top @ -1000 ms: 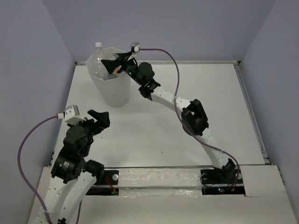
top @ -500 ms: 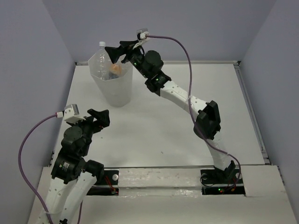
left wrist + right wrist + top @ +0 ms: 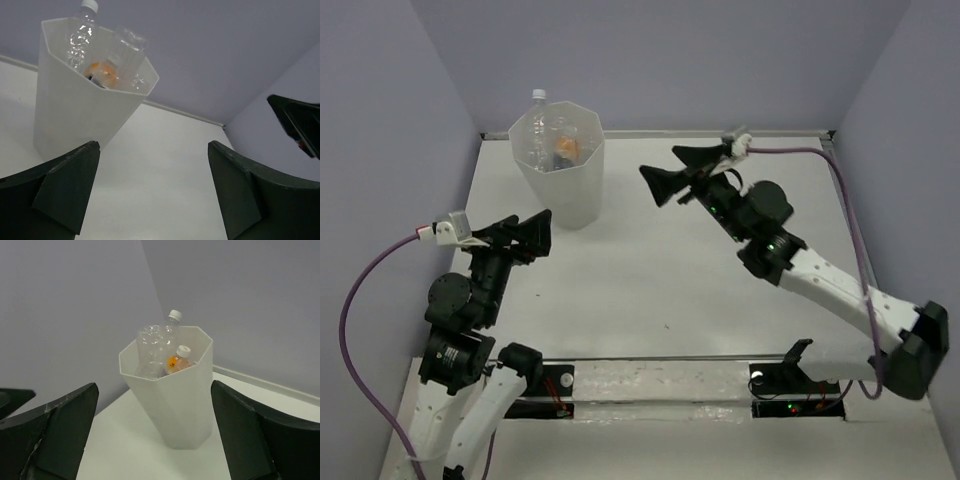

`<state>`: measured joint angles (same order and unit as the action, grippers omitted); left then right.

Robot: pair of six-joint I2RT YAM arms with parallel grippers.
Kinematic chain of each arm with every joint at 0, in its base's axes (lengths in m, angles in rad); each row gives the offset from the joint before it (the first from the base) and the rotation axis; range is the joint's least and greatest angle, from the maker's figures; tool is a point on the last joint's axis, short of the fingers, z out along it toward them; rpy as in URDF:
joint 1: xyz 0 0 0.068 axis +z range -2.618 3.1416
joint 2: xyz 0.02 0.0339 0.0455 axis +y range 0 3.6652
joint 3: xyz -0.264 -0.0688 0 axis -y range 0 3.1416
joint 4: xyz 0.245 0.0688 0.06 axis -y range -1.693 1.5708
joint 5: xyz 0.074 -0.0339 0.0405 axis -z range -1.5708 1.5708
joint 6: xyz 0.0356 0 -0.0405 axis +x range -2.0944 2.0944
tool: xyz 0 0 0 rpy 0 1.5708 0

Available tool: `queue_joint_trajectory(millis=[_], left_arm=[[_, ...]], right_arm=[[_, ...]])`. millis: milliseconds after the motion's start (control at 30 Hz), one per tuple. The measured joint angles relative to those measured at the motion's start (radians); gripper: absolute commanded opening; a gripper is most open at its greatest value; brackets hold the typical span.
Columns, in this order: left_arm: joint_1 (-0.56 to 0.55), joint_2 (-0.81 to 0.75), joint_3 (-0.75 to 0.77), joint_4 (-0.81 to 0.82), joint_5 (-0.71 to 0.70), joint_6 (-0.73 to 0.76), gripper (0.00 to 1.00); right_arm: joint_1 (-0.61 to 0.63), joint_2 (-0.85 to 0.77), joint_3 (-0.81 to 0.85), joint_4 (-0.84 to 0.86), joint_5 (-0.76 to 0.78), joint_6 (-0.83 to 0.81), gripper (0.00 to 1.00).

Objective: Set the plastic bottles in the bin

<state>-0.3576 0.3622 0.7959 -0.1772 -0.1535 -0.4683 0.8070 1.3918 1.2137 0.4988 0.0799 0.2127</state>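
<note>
The white faceted bin (image 3: pixel 563 192) stands at the back left of the table. Inside it are clear crinkled bottles (image 3: pixel 542 132), one with a white cap poking above the rim, and an orange bottle (image 3: pixel 566 148). The bin also shows in the left wrist view (image 3: pixel 75 110) and the right wrist view (image 3: pixel 177 400), with the orange bottle (image 3: pixel 176 361) and clear bottles (image 3: pixel 152 347) in it. My right gripper (image 3: pixel 672 172) is open and empty, in the air right of the bin. My left gripper (image 3: pixel 528 232) is open and empty, in front of the bin.
Grey-violet walls close in the table at the back and both sides. A raised lip (image 3: pixel 720 133) runs along the table's back edge and another along the right side (image 3: pixel 860 240). The right arm's purple cable (image 3: pixel 800 152) hangs above the back right.
My right gripper has drawn back from over the bin to the right, open and empty; the orange bottle now lies in the bin. My left gripper has lifted a little.
</note>
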Motion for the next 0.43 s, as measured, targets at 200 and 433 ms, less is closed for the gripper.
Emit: queue_joint_trajectory(millis=[200,433], left_arm=[[0.0,0.061,0.005,0.107,0.071,0.011,0.99],[0.0,0.073,-0.059,0.176,0.114,-0.002,0.99]], right_arm=[[0.0,-0.53,-0.353,-0.031,0.1,-0.008,1.0],[0.0,-0.888,-0.673,-0.175,0.299,0.005,1.0]])
